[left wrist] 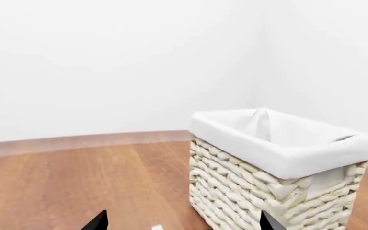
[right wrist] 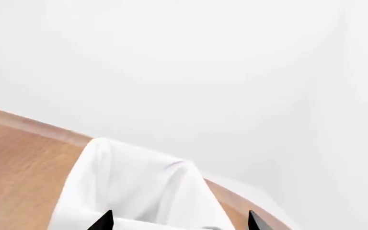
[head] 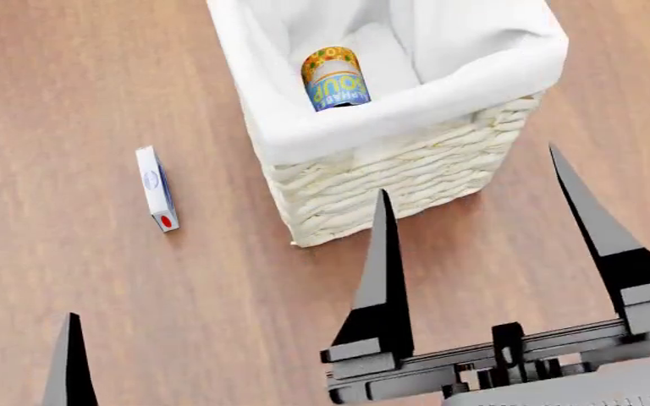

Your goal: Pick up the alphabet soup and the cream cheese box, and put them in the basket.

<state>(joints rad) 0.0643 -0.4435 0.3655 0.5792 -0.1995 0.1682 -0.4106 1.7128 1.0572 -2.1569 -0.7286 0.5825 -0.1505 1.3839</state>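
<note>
The alphabet soup (head: 334, 78), a blue-labelled can with yellow lettering, lies inside the basket (head: 285, 135). To the left of the basket, the cream cheese box (head: 156, 188) rests on the wooden floor, white with blue print and a red spot. My right gripper (head: 469, 171) hangs open over the basket's near side, nothing between its fingers. In the right wrist view the right gripper (right wrist: 178, 221) is above the white liner (right wrist: 113, 182). My left gripper (left wrist: 184, 221) is open and empty, close to the basket (left wrist: 267, 191), with a small white corner (left wrist: 157, 227) between its tips.
Wooden floor (head: 99, 76) surrounds the basket. White walls with a pale skirting board (left wrist: 75, 141) stand behind it. Only one left finger (head: 71, 364) shows at the head view's lower left.
</note>
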